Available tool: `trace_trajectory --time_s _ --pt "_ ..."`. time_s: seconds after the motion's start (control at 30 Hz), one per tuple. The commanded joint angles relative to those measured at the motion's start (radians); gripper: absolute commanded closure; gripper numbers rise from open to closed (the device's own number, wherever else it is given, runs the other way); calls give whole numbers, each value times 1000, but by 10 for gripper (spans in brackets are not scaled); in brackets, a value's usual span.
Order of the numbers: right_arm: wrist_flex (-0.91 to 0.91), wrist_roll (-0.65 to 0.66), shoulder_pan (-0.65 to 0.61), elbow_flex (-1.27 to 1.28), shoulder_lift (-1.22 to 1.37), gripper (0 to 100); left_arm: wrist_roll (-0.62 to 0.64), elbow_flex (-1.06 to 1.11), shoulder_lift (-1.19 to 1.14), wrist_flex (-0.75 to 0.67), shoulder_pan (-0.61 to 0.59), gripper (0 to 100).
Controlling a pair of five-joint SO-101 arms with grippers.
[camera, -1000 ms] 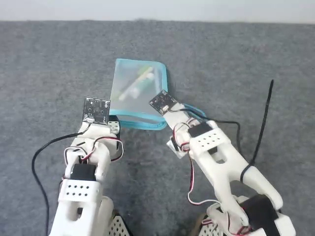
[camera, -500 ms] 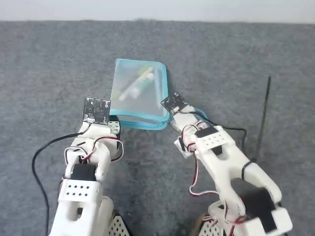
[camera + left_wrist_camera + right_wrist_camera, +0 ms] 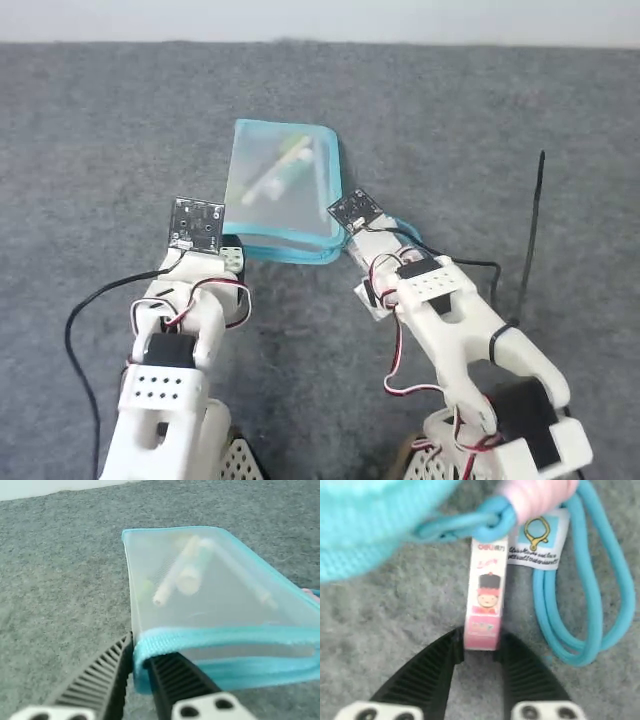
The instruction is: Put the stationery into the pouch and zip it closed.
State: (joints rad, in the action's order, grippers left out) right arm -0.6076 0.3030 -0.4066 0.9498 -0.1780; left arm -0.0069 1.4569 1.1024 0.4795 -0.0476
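Observation:
A see-through pouch (image 3: 280,185) with teal trim lies flat on the grey carpet, with pens and other stationery (image 3: 280,168) inside it. In the left wrist view the pens (image 3: 185,570) show through the pouch wall (image 3: 210,605). My left gripper (image 3: 139,652) is shut on the teal zip edge at the pouch's near left corner (image 3: 238,248). My right gripper (image 3: 480,642) is closing on a pink-and-white eraser at the near right corner (image 3: 345,240). The eraser lies loose by a teal pull on the pouch (image 3: 365,525).
A teal cord loop (image 3: 580,605) with a white label (image 3: 540,542) lies on the carpet beside the eraser. A thin black cable (image 3: 528,235) stands to the right of the right arm. Open carpet surrounds the pouch.
The right arm has shifted to the right along the pouch's near edge, mostly in the first half second. The left arm and the pouch have stayed put.

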Motion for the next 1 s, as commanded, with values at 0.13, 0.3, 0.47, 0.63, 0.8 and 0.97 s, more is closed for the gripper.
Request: trace_trajectory --time_s 0.13,0.3,0.47,0.63,0.8,0.97 --pt "-228 8 48 -77 -124 992 -3 -33 9 2 6 988" --pt "-446 9 58 -80 -371 992 -3 -31 9 2 6 988" --pt "-654 12 54 -169 -647 992 -3 -31 8 2 8 988" --pt "-880 74 -58 -348 -727 992 -9 -4 9 2 135 988" --pt "-900 72 -200 -388 -651 992 -29 1 9 8 299 988" --pt "-831 71 -205 -387 -489 992 -77 1 9 6 345 988"
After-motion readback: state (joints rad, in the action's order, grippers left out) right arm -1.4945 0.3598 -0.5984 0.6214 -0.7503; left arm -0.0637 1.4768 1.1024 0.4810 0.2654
